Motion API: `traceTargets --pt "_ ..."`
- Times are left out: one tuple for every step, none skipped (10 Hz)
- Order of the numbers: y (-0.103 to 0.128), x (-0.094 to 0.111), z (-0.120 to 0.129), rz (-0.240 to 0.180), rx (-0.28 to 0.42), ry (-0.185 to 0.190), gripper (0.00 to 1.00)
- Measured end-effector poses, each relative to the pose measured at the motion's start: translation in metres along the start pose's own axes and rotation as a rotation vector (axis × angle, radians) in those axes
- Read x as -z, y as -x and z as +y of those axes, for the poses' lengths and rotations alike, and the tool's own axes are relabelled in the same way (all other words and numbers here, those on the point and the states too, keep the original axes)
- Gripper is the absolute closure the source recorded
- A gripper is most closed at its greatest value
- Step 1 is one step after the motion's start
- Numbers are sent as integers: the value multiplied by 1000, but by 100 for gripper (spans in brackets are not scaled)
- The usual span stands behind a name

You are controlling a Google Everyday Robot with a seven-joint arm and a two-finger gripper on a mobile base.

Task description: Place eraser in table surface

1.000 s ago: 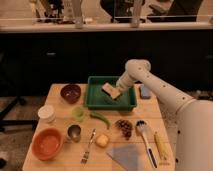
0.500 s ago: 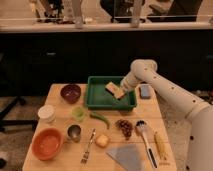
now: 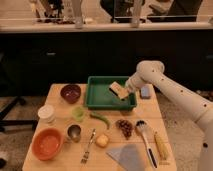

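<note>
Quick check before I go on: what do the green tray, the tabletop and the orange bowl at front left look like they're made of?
Green tray: probably plastic, uniform matte colour, moulded rim. Table surface: light wood or wood veneer, faint plank grain. Orange bowl: smooth, evenly coloured, plastic or glazed ceramic; I can't tell which. The gripper is over the tray's right side, at the tan eraser.

A green tray (image 3: 95,102) lay beneath the gripper (image 3: 125,93), a blue-grey pad (image 3: 145,92) just right of it, a maroon bowl (image 3: 70,93) well left.
</note>
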State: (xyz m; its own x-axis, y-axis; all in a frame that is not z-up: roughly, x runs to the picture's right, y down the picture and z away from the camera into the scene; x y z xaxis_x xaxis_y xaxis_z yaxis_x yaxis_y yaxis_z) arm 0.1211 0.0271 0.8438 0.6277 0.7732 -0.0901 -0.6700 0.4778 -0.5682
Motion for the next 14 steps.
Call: traceTargets --pt "-3 4 -2 -5 -7 -6 100" --pt "-7 7 -4 -10 -15 -10 100" --pt "-13 12 -7 -18 -28 -17 100" --pt "-16 15 -8 -22 -35 -20 100" --pt "-23 19 -11 -26 -46 -26 100" --pt "-30 23 -13 -32 -57 -30 100" --pt "-35 26 -15 -39 -67 -33 100" --pt "-40 28 -15 -44 -74 -34 100" --pt "-46 31 -16 -53 -84 -36 100" --pt "-56 34 -19 -62 -101 -39 100" --pt "-63 36 -21 -67 -112 -40 100" --pt "-74 39 -25 -74 -131 -41 100" --pt "-86 43 -28 -83 -149 -42 100" --pt "-95 46 -32 -88 -163 -44 100"
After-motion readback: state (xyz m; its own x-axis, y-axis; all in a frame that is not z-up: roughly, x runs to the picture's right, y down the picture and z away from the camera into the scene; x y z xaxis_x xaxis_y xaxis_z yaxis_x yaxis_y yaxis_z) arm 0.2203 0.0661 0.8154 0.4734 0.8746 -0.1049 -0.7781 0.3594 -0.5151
